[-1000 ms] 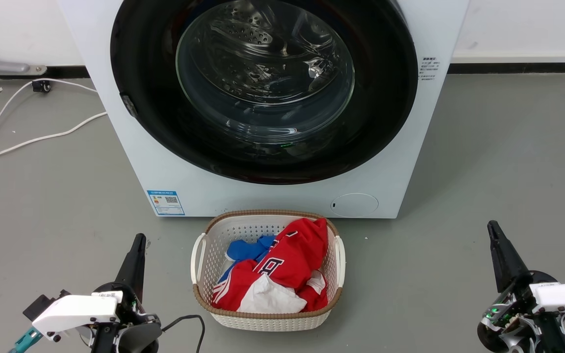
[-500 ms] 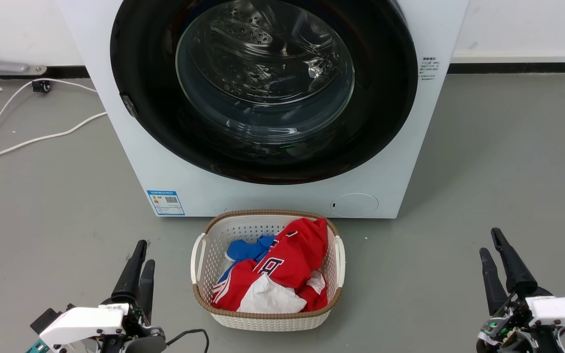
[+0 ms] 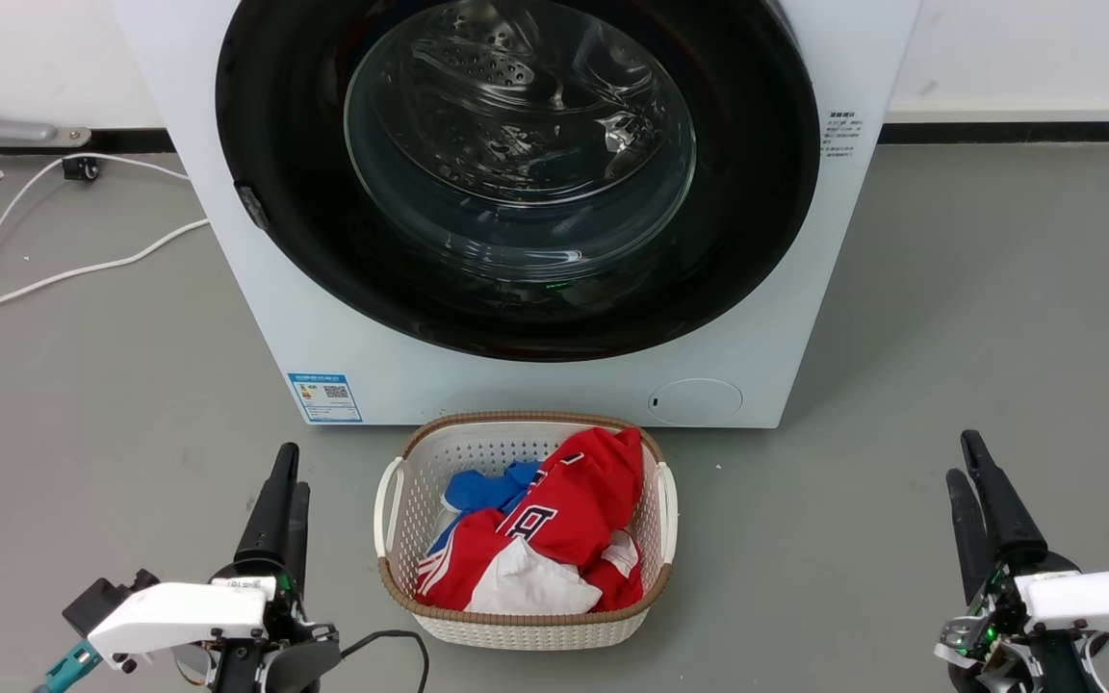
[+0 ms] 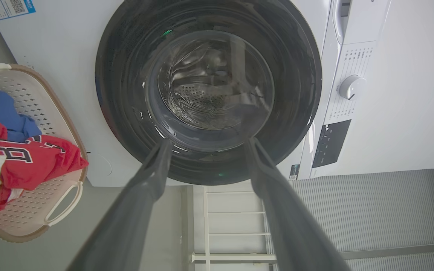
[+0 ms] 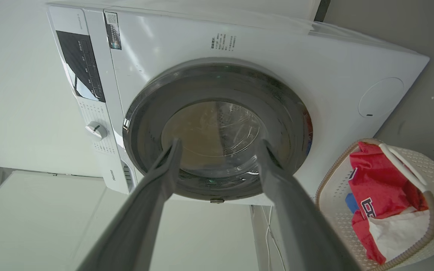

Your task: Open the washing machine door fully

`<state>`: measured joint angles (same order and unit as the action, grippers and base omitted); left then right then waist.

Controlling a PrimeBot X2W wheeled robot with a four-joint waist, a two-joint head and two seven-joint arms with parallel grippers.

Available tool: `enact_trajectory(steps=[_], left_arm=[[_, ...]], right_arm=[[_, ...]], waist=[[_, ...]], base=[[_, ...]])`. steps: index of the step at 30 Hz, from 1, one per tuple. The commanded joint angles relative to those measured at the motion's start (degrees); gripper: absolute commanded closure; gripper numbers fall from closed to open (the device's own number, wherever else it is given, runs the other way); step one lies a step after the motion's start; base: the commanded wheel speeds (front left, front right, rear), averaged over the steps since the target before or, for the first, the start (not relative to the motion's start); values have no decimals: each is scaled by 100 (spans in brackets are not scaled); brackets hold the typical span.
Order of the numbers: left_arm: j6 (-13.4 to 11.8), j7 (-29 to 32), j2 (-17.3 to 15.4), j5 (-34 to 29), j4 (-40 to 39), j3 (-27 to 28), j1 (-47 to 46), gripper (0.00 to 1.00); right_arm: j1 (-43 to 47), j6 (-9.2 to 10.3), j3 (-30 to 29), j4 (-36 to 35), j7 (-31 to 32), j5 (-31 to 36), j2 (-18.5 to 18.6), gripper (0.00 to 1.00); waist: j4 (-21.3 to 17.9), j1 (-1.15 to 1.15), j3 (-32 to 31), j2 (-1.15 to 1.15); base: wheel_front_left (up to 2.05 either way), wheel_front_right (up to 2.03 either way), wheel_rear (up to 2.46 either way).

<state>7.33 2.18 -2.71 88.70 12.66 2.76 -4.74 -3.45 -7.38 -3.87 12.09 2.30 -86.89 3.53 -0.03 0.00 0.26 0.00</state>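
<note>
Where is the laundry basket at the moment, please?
In the head view, the basket sits low at centre, just in front of the washing machine, between the left gripper and the right gripper.

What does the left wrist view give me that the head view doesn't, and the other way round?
Left wrist view adds the control dial and dark display panel of the washing machine, seen past the open left gripper. Head view adds the white cables on the floor and the right gripper. Both show the washing machine door, apparently shut, and the laundry basket holding red, blue and white clothes.
</note>
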Motion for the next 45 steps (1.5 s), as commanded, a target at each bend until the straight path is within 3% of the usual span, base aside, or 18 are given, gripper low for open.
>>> enact_trajectory(steps=[1, 9, 32, 45], left_arm=[[9, -90, -20, -218, -185, -10, -165, 0], [10, -257, -18, -1022, -427, -108, -184, 0], [7, -730, -299, -4448, -643, -615, -192, 0], [-173, -957, -538, -5659, -596, -893, -230, 0]], right_arm=[[-72, -4, 52, -177, -91, 267, 85, 0], [-48, -5, 91, -352, -259, 1143, 123, 0], [30, -8, 245, -613, -572, 4215, 240, 0], [103, -10, 202, -819, -484, 5625, 174, 0]], waist=[[-3, 0, -3, 0], [-4, 0, -7, 0], [-7, 0, -19, 0], [-14, 0, -33, 0]], base=[[0, 0, 0], [0, 0, 0], [0, 0, 0], [0, 0, 0]])
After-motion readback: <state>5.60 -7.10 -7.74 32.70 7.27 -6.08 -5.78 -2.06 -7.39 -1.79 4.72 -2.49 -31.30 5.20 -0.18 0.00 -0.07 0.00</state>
